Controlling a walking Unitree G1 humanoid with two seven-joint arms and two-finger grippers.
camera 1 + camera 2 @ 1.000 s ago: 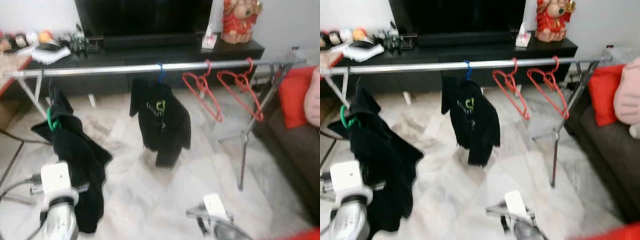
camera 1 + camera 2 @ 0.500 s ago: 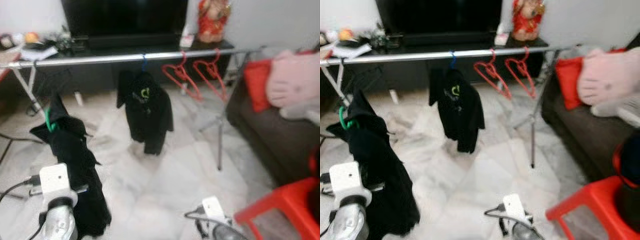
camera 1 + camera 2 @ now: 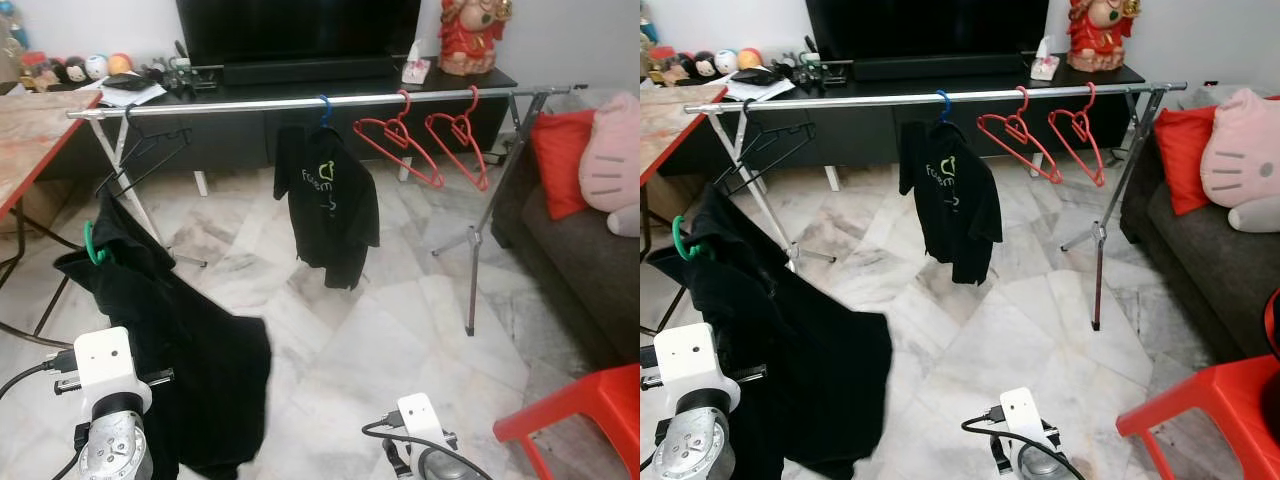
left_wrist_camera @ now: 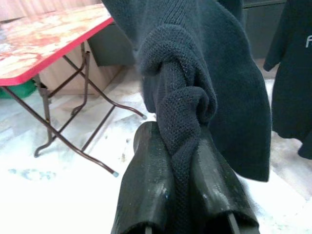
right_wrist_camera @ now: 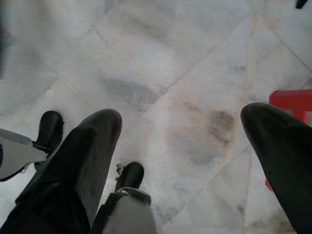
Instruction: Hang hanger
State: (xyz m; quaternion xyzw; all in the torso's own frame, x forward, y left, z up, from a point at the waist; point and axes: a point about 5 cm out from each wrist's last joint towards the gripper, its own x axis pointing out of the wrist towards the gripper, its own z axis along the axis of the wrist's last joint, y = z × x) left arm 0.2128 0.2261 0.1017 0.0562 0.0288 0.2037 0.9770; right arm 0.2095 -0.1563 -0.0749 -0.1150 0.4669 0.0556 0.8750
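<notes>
The left claw point(image 4: 178, 161) pinches a fold of the black sweater point(image 3: 190, 340), which hangs on a green hanger point(image 3: 91, 245) low at the robot's left, short of the silver rail point(image 3: 300, 102). The wrist view shows that grip; the eye views show the hanger. The right claw point(image 5: 180, 141) gapes wide over the marble floor point(image 5: 161, 63).

Black TV point(image 3: 298, 28) on a dark console point(image 3: 440, 82), red figurine point(image 3: 470, 35) at its right end. Red-edged folding tabletop point(image 3: 30, 125) far left. Dark sofa point(image 3: 590, 270) on the right with red cushion point(image 3: 560, 160) and pink plush point(image 3: 612, 165). Red stool point(image 3: 585, 420) near-right on marble floor point(image 3: 400, 330).
</notes>
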